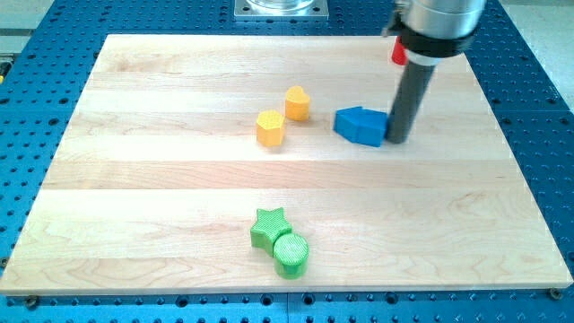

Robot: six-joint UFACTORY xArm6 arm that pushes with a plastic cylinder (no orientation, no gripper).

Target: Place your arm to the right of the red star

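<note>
A small piece of a red block (397,53) shows at the view's top right. The arm hides most of it, so I cannot make out its shape. My tip (397,140) rests on the board below that red block, touching or almost touching the right side of a blue block (359,126). The dark rod rises from the tip toward the view's top.
A yellow heart-shaped block (298,103) and a yellow hexagonal block (270,128) sit left of the blue block. A green star (268,227) and a green cylinder (291,254) touch each other near the view's bottom. The wooden board (134,197) lies on a blue perforated table.
</note>
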